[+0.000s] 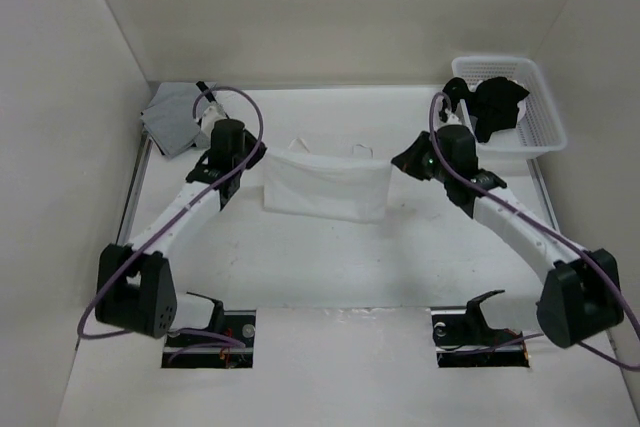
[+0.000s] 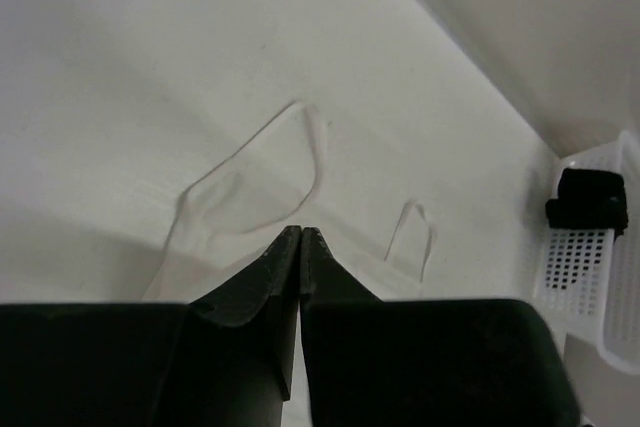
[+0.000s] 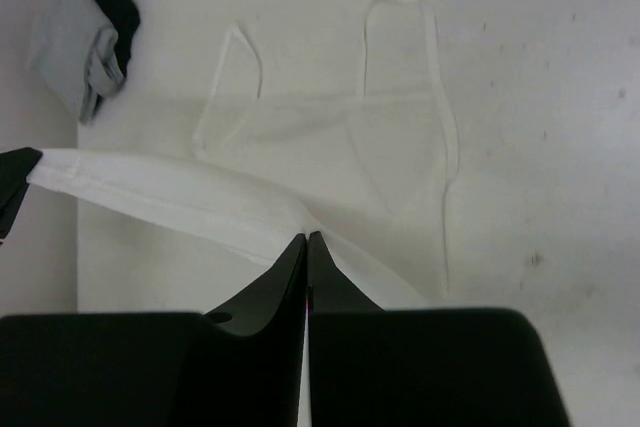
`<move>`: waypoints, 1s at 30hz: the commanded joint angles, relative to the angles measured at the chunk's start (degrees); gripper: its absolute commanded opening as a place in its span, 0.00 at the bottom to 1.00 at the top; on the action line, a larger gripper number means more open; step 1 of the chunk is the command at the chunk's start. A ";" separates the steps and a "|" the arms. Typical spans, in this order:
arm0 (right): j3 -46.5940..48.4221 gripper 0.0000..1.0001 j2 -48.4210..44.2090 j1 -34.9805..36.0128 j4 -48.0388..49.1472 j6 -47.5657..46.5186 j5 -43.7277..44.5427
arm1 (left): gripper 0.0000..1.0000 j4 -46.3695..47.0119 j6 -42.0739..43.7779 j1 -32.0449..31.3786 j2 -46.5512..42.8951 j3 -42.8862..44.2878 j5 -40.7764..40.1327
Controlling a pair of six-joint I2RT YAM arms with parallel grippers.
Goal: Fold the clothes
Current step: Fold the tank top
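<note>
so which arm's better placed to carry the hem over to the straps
Right, narrowly. Both hold the hem of the white garment, but the right fingers pinch it with both straps lying ahead; the left fingers hold its other corner. They likely move together.

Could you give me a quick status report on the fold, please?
Left gripper, right gripper shut on white garment hem. Hem taut between them. Grey garment, basket well aside.

White-walled lab cell [image 1: 350, 17], bolted robot arms [image 1: 185, 212]

Left tool [image 2: 301, 232] and right tool [image 3: 307, 237] pinched closed
</note>
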 commanded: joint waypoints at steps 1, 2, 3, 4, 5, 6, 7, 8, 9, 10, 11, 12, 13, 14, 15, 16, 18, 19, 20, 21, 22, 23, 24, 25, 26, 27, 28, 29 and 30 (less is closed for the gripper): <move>8.07 0.03 8.42 -3.82 5.97 -1.65 -5.00 | 0.02 8.05 0.78 1.57 8.85 8.41 0.83; 10.45 0.03 11.67 -4.79 5.98 -1.73 -5.61 | 0.02 8.31 0.77 1.75 11.41 10.26 0.74; 12.38 0.03 14.23 -5.32 6.15 -1.82 -5.97 | 0.03 8.32 0.95 2.01 15.00 12.80 0.57; 15.19 0.04 17.91 -6.03 6.24 -1.82 -6.41 | 0.04 7.97 0.95 2.54 19.39 16.22 0.83; 18.35 0.04 21.77 -6.73 5.98 -1.82 -6.67 | 0.05 7.79 0.78 2.89 21.87 18.17 0.92; 21.08 0.05 25.38 -7.43 5.98 -1.73 -6.85 | 0.07 8.14 0.77 3.07 24.42 20.10 0.66; 23.54 0.08 28.64 -7.96 6.59 -1.38 -6.42 | 0.09 8.49 0.77 3.33 26.62 21.86 0.30; 25.74 0.12 31.80 -8.40 7.37 -0.68 -6.06 | 0.11 8.84 0.60 3.77 28.21 23.36 0.39; 27.59 0.20 34.53 -8.75 7.99 0.37 -6.23 | 0.16 9.28 0.34 4.21 29.27 24.16 0.48; 28.39 0.29 36.30 -8.93 8.43 1.25 -6.41 | 0.23 9.98 0.42 4.56 29.54 24.42 0.22; 28.14 0.36 37.01 -8.76 8.79 1.78 -6.15 | 0.29 10.25 0.77 4.74 29.45 24.08 0.13; 26.57 0.39 36.58 -8.76 9.49 1.78 -5.80 | 0.33 10.16 0.95 4.83 28.41 22.86 0.21; 24.03 0.40 35.36 -8.41 10.71 1.52 -5.36 | 0.35 9.81 1.30 4.92 26.57 20.32 -0.05; 20.70 0.40 33.70 -7.62 12.03 1.52 -4.05 | 0.36 9.55 1.22 4.92 24.12 16.64 -0.83; 16.66 0.40 31.50 -6.83 13.61 1.87 -2.30 | 0.36 10.24 0.69 4.57 21.05 11.65 -1.36; 11.92 0.40 28.70 -5.78 15.62 2.05 -0.54 | 0.36 11.73 -0.01 4.13 17.80 5.94 -1.98; 2.96 0.28 23.33 -3.32 20.02 2.40 2.63 | 0.35 16.46 -1.76 2.99 12.78 -5.14 -1.55; -0.22 0.21 21.48 -2.44 21.17 3.09 3.42 | 0.35 17.88 -2.99 2.98 11.19 -8.76 -0.94; -4.60 0.09 18.76 -0.95 22.75 3.97 4.04 | 0.35 19.90 -4.31 3.24 9.26 -13.41 0.99; -7.69 0.03 16.74 0.02 23.46 4.50 4.40 | 0.36 20.79 -4.32 3.42 8.19 -15.89 3.18; -10.68 0.02 14.80 0.90 24.16 5.20 4.75 | 0.37 21.58 -4.41 4.03 7.75 -17.74 5.72; -12.63 0.02 13.56 1.61 24.78 5.47 4.84 | 0.38 22.20 -4.76 4.65 7.57 -18.98 7.66; -15.43 0.03 11.90 3.01 25.48 6.00 5.36 | 0.40 23.33 -5.20 4.91 7.83 -19.95 10.29; -16.94 0.06 11.01 3.72 25.84 6.18 5.54 | 0.41 24.82 -5.72 5.00 8.53 -20.57 12.84; -18.69 0.12 10.05 4.42 26.19 6.61 6.06 | 0.42 26.32 -6.08 5.00 9.41 -20.92 14.70; -20.36 0.19 9.34 4.95 26.63 7.31 6.59 | 0.43 27.90 -6.25 4.92 10.46 -21.10 16.02; -21.86 0.24 8.81 5.21 27.24 7.93 7.03 | 0.43 28.96 -6.26 4.92 11.51 -21.19 17.08; -23.35 0.30 8.37 5.30 28.12 8.63 7.21 | 0.44 29.75 -6.52 5.00 12.48 -21.27 17.70; -24.76 0.33 8.19 5.30 29.43 9.16 6.95 | 0.44 30.46 -6.96 5.09 13.45 -21.36 18.05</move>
